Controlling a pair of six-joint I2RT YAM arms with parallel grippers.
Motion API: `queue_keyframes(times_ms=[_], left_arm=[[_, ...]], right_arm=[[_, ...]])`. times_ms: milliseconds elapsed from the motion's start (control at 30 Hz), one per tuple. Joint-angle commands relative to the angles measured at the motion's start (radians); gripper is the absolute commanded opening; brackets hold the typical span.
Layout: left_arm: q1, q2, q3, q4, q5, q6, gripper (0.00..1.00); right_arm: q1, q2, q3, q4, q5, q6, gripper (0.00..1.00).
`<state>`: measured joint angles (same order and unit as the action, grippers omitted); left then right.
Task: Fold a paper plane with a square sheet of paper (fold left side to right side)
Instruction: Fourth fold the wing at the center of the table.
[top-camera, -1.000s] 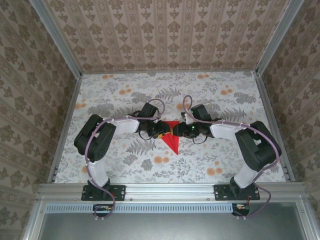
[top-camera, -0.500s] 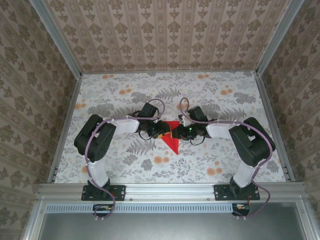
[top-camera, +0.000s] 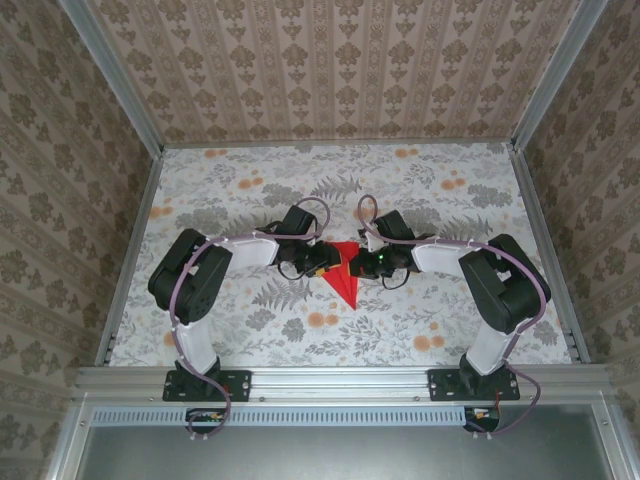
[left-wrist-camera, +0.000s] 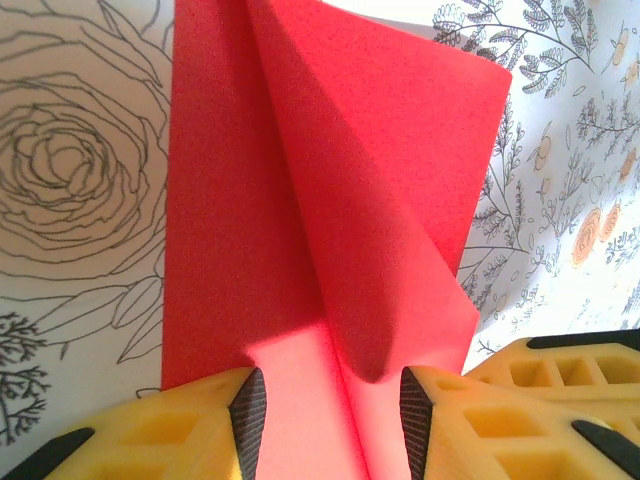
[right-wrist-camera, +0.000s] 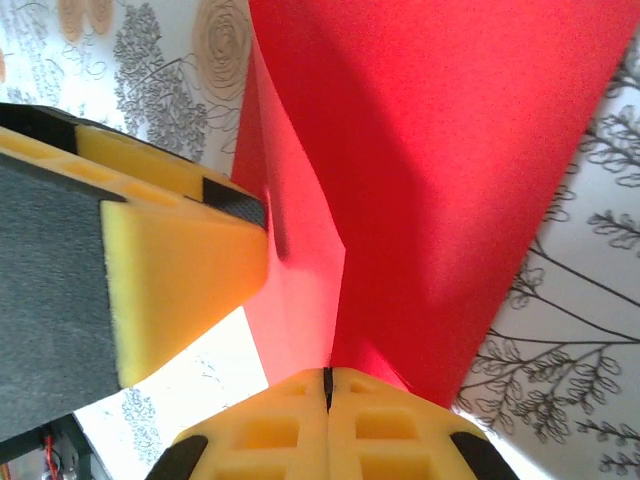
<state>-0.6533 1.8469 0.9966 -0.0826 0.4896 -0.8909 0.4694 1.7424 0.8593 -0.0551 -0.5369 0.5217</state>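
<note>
From above, both my arms reach in from the near edge, elbows bent outward and forearms turned toward each other. My left hand (top-camera: 322, 262) and right hand (top-camera: 356, 264) meet almost nose to nose at the middle of the flower-printed tabletop (top-camera: 240, 190). Between and just below them lies the thin bright red paper (top-camera: 345, 287), folded to a narrow dart whose point aims toward my bases. Through my left wrist camera, my left hand (left-wrist-camera: 325, 408) is partly open. Its yellow foam fingers (left-wrist-camera: 190, 430) with dark pads stand apart on either side of a raised crease in the red paper (left-wrist-camera: 330, 200), which runs away over the cloth with one flap lifted. Whether the pads press it, I cannot tell. Through my right wrist camera, my right hand (right-wrist-camera: 328, 390) is closed, its two yellow fingers (right-wrist-camera: 270, 440) meeting pad to pad with the edge of the red paper (right-wrist-camera: 430, 150) pinched in the seam. My left hand's yellow finger (right-wrist-camera: 170, 270) juts in from the left, its tip touching the same sheet.
</note>
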Motion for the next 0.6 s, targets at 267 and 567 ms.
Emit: queue_keyframes(times_ms=[267,567], left_arm=[[-0.003,0.021,0.003,-0.068,-0.028,-0.006,0.44],[-0.003,0.022,0.004,-0.070,-0.029,-0.006,0.44]], right_arm=[[0.005,0.006,0.035,-0.078,0.066,-0.039,0.00],[0.005,0.019,0.040,-0.090,0.083,-0.045,0.00]])
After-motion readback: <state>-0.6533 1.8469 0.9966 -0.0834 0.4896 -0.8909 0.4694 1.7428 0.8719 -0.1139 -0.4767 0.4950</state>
